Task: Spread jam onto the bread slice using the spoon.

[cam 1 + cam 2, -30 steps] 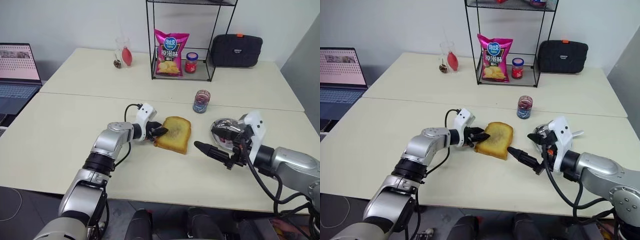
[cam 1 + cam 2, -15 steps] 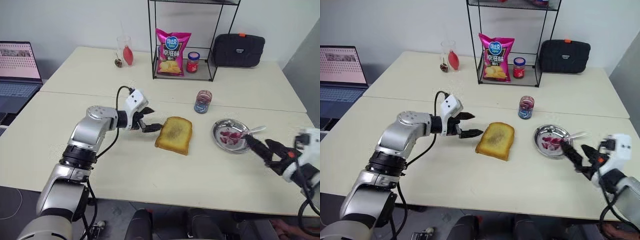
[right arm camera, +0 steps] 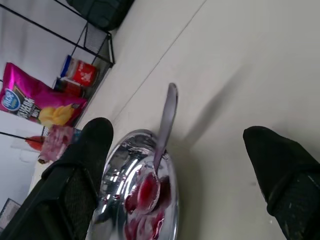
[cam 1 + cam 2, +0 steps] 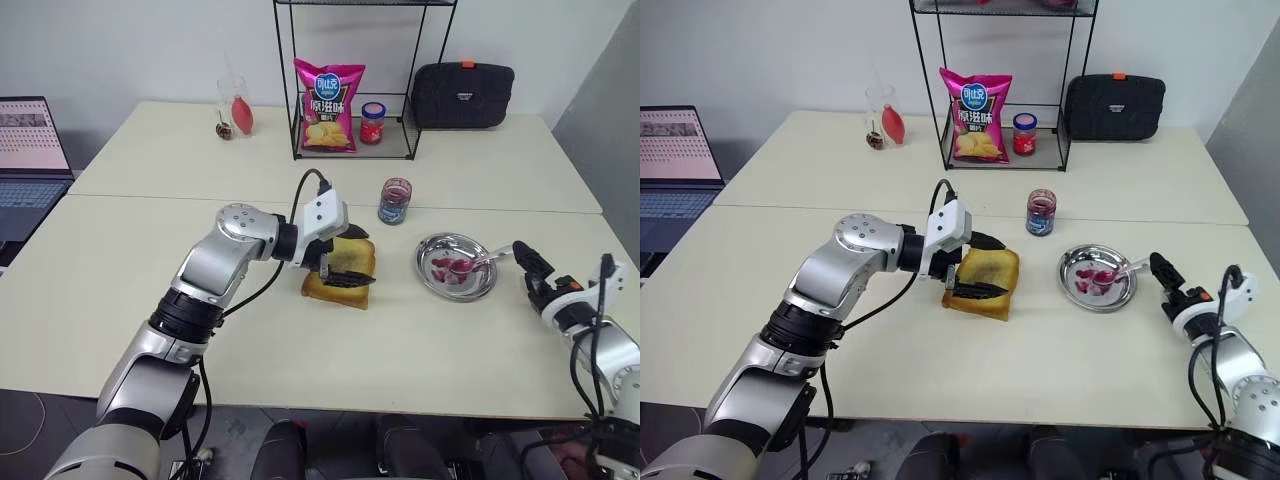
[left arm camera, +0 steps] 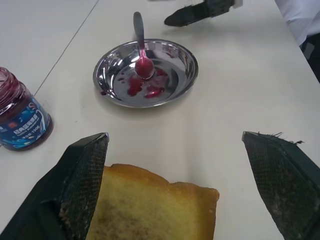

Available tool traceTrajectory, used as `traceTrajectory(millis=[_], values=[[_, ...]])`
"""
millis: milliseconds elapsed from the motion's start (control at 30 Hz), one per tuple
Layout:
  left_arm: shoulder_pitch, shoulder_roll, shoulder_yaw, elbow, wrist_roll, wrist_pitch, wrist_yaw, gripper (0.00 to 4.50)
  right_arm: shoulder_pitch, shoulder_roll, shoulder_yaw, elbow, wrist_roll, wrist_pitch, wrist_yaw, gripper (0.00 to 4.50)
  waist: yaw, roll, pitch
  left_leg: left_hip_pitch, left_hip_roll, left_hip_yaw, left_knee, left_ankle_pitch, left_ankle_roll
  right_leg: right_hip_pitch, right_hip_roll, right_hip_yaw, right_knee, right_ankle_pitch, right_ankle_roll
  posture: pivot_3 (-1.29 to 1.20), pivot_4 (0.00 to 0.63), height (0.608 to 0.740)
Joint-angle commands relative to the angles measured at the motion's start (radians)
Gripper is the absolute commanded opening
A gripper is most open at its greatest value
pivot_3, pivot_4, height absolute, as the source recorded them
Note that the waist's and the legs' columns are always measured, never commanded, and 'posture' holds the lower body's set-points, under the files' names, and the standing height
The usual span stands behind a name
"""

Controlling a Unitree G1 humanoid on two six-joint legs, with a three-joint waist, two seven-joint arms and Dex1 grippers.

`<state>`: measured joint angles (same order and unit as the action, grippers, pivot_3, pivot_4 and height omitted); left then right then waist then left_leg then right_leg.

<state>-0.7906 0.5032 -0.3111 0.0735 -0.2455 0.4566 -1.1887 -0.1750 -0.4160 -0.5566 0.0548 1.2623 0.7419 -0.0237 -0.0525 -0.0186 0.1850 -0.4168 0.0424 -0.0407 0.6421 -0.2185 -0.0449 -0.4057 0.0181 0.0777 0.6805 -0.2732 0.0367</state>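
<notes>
**Spoon rests in the dish, toast bare, both grippers empty**

The small slim silver metal spoon (image 5: 139,47) lies in the round shallow steel dish (image 4: 434,285), its bowl down among smears of glossy dark red-purple jam (image 5: 145,86) and its handle leaning out over the rim on the side toward the right gripper. The dish sits on the cream table (image 4: 120,290), to the right of the thick, roughly square toast slice with a golden-brown crust and darker middle (image 4: 992,272). No jam shows on the visible part of the slice. More of the jam fills the small clear glass jar with a blue label (image 4: 395,201), which stands upright just behind the gap between bread and dish.

The left gripper (image 4: 339,266) hovers over the bread slice, its two black fingers spread wide with nothing between them. The right gripper (image 4: 531,271) is near the dish's right side, close to the tip of the spoon handle but apart from it; its fingers also stand wide apart and hold nothing.

Farther back, a black wire shelf rack (image 4: 287,90) holds a pink crisps bag (image 4: 329,105) and a blue-lidded red jar (image 4: 373,123). A black zip case (image 4: 462,95) lies right of the rack, a glass with something red in it (image 4: 233,108) stands to its left, and an open laptop (image 4: 30,165) sits at the far left.
</notes>
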Motion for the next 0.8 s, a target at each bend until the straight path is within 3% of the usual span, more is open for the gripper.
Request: traceTrajectory(millis=[33, 367, 500, 800], values=[[-0.006, 0.004, 0.014, -0.044, 0.007, 0.003, 0.016, 4.45, -0.078, -0.020, 0.017, 0.083, -0.060, -0.014, 0.078, 4.50, -0.002, 0.000, 0.000, 0.000, 0.000, 0.000, 0.000, 0.000, 0.000, 0.000, 0.000, 0.001, 0.000, 0.000, 0.000, 0.00, 0.150, 0.740], [0.011, 0.002, 0.023, -0.079, 0.004, 0.023, 0.045, 4.45, -0.216, -0.026, 0.042, 0.280, -0.204, -0.032, 0.218, 4.50, -0.022, 0.000, 0.000, 0.006, 0.000, 0.015, 0.003, 0.000, 0.001, 0.001, 0.001, 0.018, 0.000, 0.008, 0.008, 0.00, 0.150, 0.740], [0.016, 0.004, 0.021, -0.088, 0.004, 0.027, 0.055, 4.50, -0.243, -0.023, 0.036, 0.302, -0.224, -0.030, 0.256, 3.88, -0.033, 0.000, 0.000, 0.007, -0.002, 0.019, 0.004, 0.001, 0.001, 0.001, 0.000, 0.023, -0.001, 0.010, 0.011, 0.00, 0.150, 0.740], [0.003, -0.008, 0.032, -0.105, -0.018, 0.072, 0.075, 4.50, -0.283, -0.019, 0.034, 0.341, -0.270, -0.021, 0.300, 1.80, -0.033, 0.000, 0.000, 0.006, -0.001, 0.018, 0.000, 0.000, 0.001, -0.001, 0.000, 0.021, -0.002, 0.007, 0.011, 0.00, 0.150, 0.740]])
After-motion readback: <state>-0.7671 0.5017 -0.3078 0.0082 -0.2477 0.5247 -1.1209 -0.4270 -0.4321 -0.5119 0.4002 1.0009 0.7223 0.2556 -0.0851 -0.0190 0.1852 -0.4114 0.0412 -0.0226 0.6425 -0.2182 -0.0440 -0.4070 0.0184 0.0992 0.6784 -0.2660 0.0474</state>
